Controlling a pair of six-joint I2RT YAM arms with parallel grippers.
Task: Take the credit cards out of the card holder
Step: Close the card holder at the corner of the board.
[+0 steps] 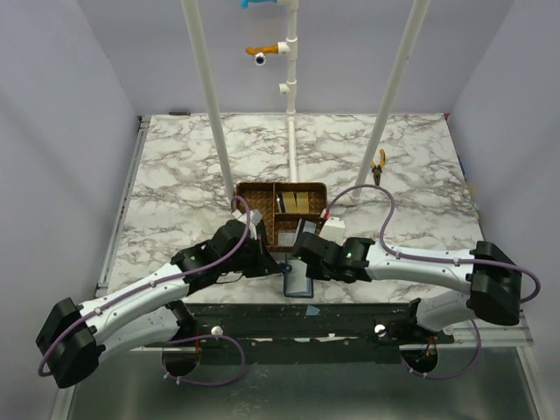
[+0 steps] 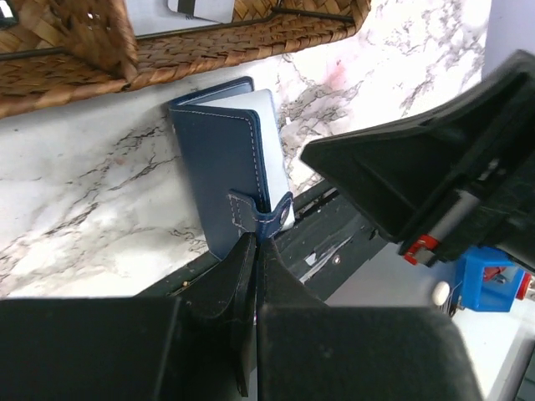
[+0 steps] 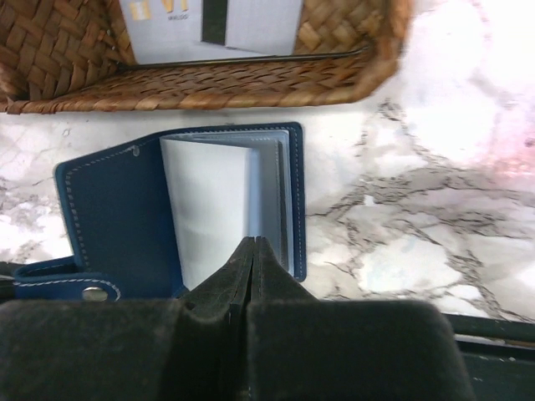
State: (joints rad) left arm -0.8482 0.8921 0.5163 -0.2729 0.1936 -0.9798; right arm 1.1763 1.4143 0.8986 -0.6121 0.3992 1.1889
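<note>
The navy card holder (image 1: 298,282) lies at the table's front edge, just below the wicker tray. In the left wrist view its cover (image 2: 221,159) stands raised, and my left gripper (image 2: 256,238) is shut on its strap tab (image 2: 261,219). In the right wrist view the card holder (image 3: 117,213) lies open, showing pale inner pockets (image 3: 213,200). My right gripper (image 3: 253,242) is shut, with its tips at the near edge of those pockets. I cannot tell whether a leaf is pinched. Credit cards (image 1: 297,203) lie in the tray; one (image 3: 209,25) shows a dark stripe.
The brown wicker divided tray (image 1: 254,194) stands just behind the holder, with its rim (image 3: 209,83) close to it. Yellow-handled pliers (image 1: 378,166) lie at the back right. White poles (image 1: 291,131) rise behind the tray. The right arm's body (image 2: 435,167) hangs close beside the left gripper.
</note>
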